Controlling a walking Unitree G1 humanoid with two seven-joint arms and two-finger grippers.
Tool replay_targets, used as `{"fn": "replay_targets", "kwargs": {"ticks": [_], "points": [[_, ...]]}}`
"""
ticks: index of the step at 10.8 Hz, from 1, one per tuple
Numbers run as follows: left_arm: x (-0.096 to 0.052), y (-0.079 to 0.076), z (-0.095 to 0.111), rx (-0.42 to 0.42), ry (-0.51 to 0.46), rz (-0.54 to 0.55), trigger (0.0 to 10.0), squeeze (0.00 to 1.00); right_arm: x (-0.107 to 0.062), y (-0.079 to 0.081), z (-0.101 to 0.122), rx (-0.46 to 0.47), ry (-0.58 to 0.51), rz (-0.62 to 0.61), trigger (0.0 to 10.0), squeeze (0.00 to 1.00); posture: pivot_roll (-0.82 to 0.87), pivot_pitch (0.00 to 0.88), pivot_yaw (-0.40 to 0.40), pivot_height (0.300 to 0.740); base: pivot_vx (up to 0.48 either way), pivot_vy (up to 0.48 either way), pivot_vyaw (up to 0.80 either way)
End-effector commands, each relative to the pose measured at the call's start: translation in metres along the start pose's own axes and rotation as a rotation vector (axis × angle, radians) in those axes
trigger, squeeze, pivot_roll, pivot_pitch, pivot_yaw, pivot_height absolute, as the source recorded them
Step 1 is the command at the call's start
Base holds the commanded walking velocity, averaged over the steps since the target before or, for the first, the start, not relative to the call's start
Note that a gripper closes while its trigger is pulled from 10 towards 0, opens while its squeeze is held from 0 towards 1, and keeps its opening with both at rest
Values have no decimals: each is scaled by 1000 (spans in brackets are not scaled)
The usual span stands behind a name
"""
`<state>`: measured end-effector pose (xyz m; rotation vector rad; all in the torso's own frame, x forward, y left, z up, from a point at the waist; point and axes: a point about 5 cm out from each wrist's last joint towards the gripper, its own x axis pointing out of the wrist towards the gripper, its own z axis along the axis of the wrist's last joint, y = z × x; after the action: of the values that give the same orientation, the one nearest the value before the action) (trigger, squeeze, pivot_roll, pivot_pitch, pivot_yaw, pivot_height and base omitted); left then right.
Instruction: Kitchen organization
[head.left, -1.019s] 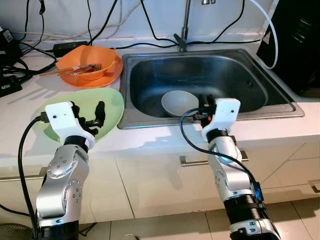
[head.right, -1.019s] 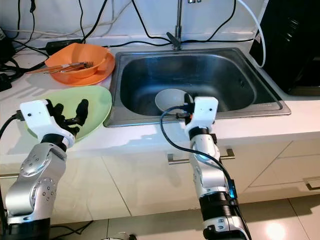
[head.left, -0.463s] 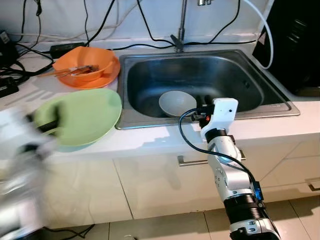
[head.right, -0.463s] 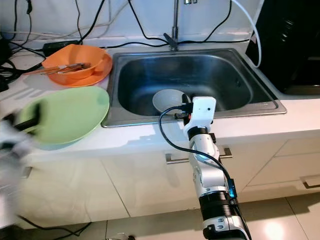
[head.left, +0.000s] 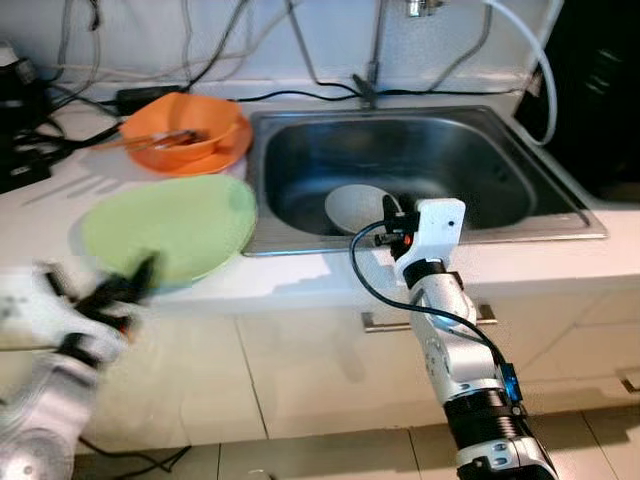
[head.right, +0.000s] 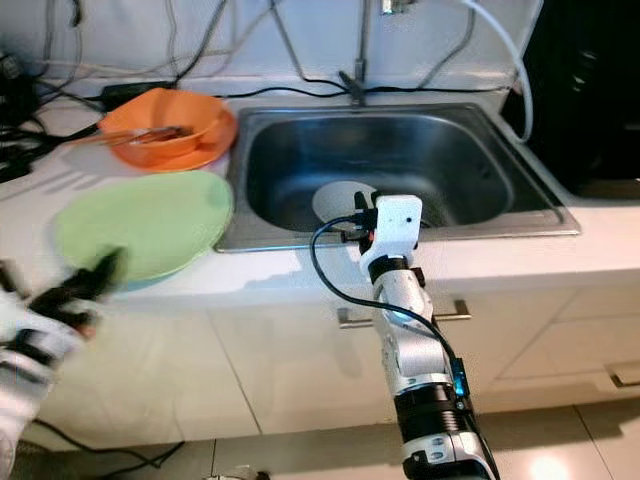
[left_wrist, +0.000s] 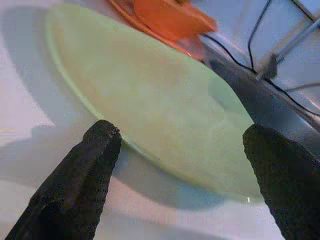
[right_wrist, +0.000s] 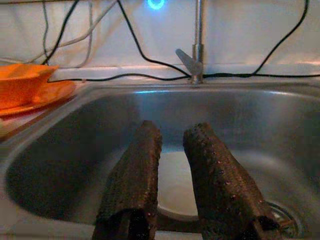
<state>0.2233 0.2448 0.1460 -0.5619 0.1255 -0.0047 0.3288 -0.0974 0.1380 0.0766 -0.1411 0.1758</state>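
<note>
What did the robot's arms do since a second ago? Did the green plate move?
The left gripper pulled back off the green plate toward the counter's front edge, fingers open, holding nothing. The plate stayed put, as did the right gripper over the sink and the white bowl.

Bright, even light; motion blur at lower left.
Left gripper (head.left: 125, 290) is smeared; sink (head.left: 480, 215) glare is seen; left wrist view is soft.

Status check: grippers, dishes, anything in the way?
Left gripper open, short of green plate. Right gripper nearly shut, empty, above white bowl in sink. Nothing in the way.
</note>
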Motion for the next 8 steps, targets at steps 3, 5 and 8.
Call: {"fn": "replay_targets", "kwargs": {"ticks": [3, 5, 8], "points": [[-2, -10, 10, 11, 35, -7, 10000, 0, -1, 1, -4, -7, 25, 18, 10000, 0, 161, 0, 34, 740, 0, 0, 0], [-5, -8, 15, -10, 65, 35, 10000, 0, -1, 2, -5, -4, 27, 21, 10000, 0, 165, 0, 40, 740, 0, 0, 0], [6, -20, 4, -132, 166, 97, 10000, 0, 0, 5, -5, -2, 28, 37, 10000, 0, 160, 0, 39, 740, 0, 0, 0]]}}
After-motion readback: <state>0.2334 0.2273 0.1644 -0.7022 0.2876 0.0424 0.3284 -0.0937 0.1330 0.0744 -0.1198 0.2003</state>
